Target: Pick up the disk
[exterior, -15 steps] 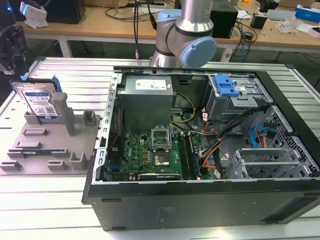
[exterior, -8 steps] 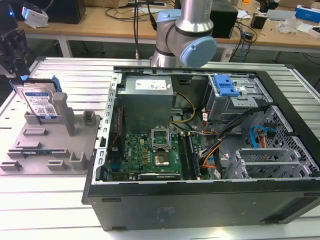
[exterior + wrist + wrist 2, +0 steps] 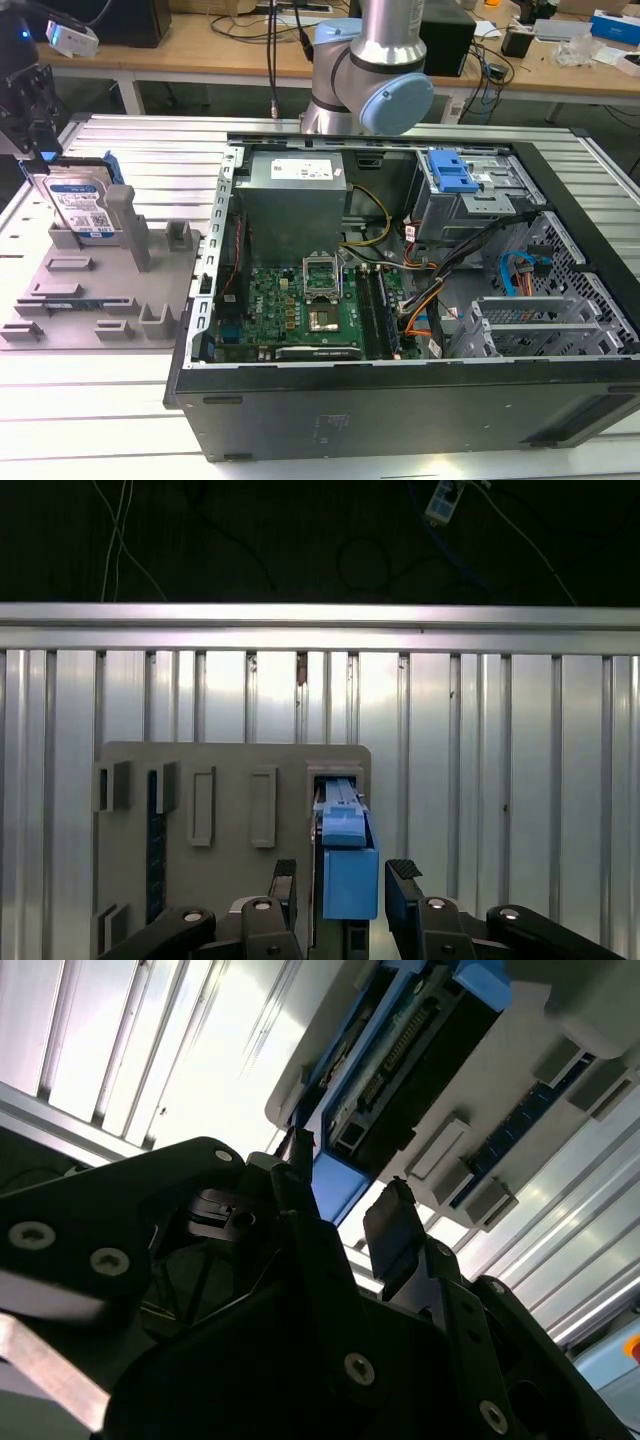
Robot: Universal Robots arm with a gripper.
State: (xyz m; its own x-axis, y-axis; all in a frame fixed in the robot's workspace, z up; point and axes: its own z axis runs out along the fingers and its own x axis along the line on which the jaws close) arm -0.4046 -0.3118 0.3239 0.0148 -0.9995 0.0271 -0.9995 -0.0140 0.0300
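Claw (image 3: 345,872) stood open, its two dark fingers (image 3: 403,880) straddling the blue rail edge of the disk (image 3: 350,825). A clear gap showed at one finger and a much thinner one at the other; I could not tell whether that finger touched.

The disk stood on edge in a slot at the corner of the grey fixture tray (image 3: 230,780). Ribbed metal worktop (image 3: 500,780) lay bare beyond that tray edge.

The second wrist view showed the disk's connector end and dark underside (image 3: 420,1050).

The exterior view gave the wider picture. The claw (image 3: 30,120) hung over the disk (image 3: 82,205), whose blue-and-white label faced the camera, with a grey post just beside it. The open computer case (image 3: 400,300) sat well apart, toward the exterior view's right.
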